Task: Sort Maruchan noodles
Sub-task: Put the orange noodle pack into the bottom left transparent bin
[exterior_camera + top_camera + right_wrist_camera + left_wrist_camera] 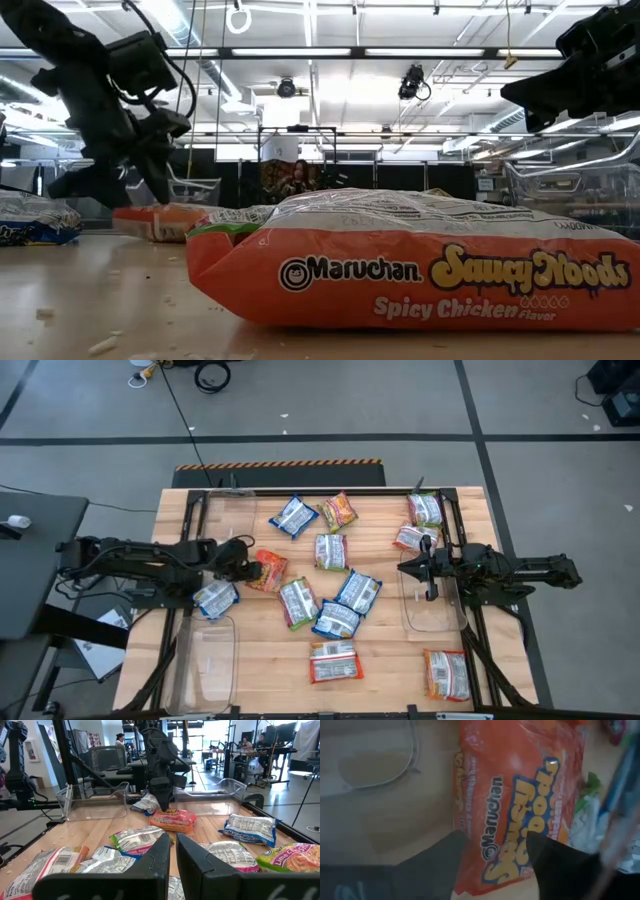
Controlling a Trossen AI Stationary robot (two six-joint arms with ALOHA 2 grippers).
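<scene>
Several Maruchan noodles packets lie flat and scattered over the wooden table (380,660). My left gripper (245,571) (495,837) points steeply down, open, over an orange packet (268,570) (520,795) (172,820) at the table's left middle. Its two fingers stand apart over the packet's end nearest that arm. A blue-white packet (215,598) lies beside the left arm. My right gripper (408,567) (173,840) waits at the right side, level and shut, holding nothing. My left gripper comes at the orange packet's end (490,860) from above, slanting toward the table's right, with one finger (447,857) on each side of the printed face. I cannot tell whether the fingertips touch the packet, which lies flat on the table.
Clear plastic bins stand at the near left (208,660), the far left (225,510) and under the right arm (432,605). Blue, green and orange packets (335,618) crowd the middle. An orange packet (420,270) lies near the front edge. People sit in the room beyond.
</scene>
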